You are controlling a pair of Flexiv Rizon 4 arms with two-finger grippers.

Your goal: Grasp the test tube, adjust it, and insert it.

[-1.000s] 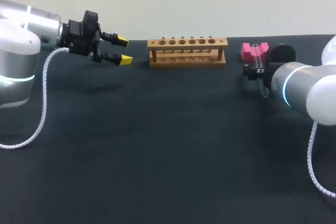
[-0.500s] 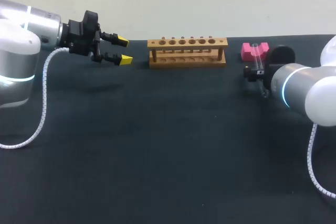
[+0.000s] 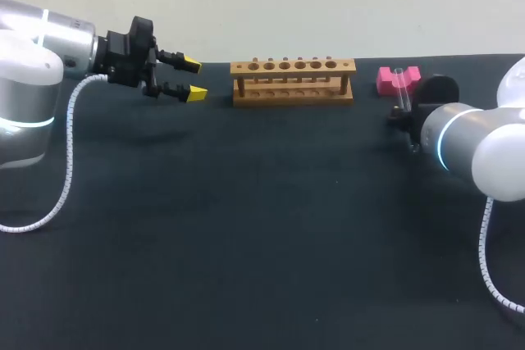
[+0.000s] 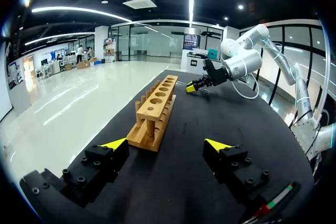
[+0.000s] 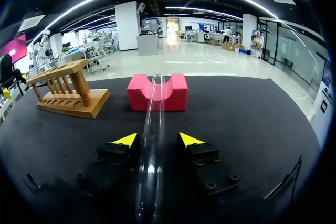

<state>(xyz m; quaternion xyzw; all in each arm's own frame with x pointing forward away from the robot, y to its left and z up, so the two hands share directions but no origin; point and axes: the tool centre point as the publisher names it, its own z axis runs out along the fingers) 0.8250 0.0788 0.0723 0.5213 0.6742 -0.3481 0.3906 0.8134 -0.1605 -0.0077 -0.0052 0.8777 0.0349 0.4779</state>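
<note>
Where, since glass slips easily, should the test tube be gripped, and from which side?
On the test tube's bare length outside the pink block, with the right hand coming from its free end, a finger each side: it lies along the groove, flanks exposed.

Lab: wooden test-tube rack [image 3: 293, 81] on black table [image 3: 262, 243].

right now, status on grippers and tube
Left gripper open, beside wooden rack. Right gripper closing astride test tube, far end on pink block. Nothing between block and rack.
</note>
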